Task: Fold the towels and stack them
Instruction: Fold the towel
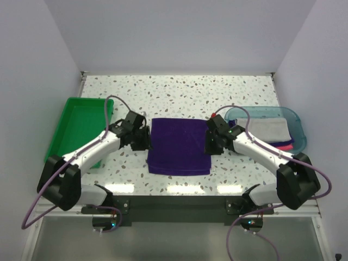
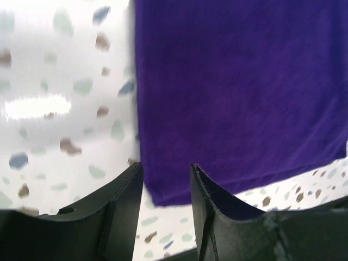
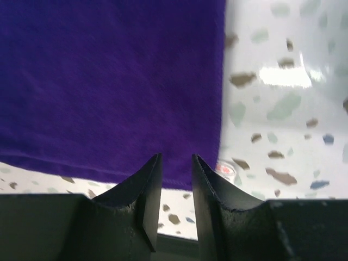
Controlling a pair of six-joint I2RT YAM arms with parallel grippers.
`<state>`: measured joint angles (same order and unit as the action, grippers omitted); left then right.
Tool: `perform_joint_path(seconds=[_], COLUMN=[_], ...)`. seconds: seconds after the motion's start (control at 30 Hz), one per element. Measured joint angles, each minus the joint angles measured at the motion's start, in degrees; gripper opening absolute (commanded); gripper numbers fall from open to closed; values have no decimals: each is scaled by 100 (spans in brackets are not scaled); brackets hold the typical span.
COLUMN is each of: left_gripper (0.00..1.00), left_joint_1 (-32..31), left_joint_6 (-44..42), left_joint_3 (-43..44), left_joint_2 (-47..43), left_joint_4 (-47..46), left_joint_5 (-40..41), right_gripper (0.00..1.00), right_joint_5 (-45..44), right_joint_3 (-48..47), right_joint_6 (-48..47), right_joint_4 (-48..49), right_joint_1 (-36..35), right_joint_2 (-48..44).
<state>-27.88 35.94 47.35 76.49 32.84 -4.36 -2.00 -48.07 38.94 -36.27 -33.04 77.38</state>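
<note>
A dark purple towel (image 1: 179,145) lies flat on the speckled table between the two arms. My left gripper (image 1: 145,137) is at its near left corner. In the left wrist view that towel (image 2: 239,92) fills the upper right, and its corner shows in the gap of my left gripper (image 2: 166,175), whose jaws stand apart. My right gripper (image 1: 210,139) is at the near right corner. In the right wrist view the towel (image 3: 109,81) reaches between the narrowly open jaws of my right gripper (image 3: 176,163). A pale grey-white towel (image 1: 266,129) and a hot pink one (image 1: 286,144) lie in the tray.
A green plastic bin (image 1: 79,128) sits at the left beside the left arm. A translucent teal tray (image 1: 297,122) sits at the right, behind the right arm. A small round red-and-white thing (image 3: 225,169) lies on the table by the towel's right corner.
</note>
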Motion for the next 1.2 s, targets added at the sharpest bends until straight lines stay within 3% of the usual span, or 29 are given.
perform_joint_path(seconds=[0.4,0.87,1.0,1.2], left_gripper=[42,42,49,63], left_joint_1=[11,435,487,487], left_joint_6=[-514,-691,-754,-752], left_joint_3=[1497,3106,3602,3545], left_joint_2=[2138,3810,4124,3921], left_joint_4=[-708,-925,-933,-815], left_joint_5=[245,321,361,479], right_gripper=[30,30,32,39], right_joint_5=[-459,-442,-446,-407], right_joint_3=[-1379,-2844,-3451,-3560], right_joint_6=[-632,-1320,-1521,-1604], right_joint_4=[586,866,852,732], right_joint_1=[20,660,787,820], right_joint_2=[1987,3510,3910,3788])
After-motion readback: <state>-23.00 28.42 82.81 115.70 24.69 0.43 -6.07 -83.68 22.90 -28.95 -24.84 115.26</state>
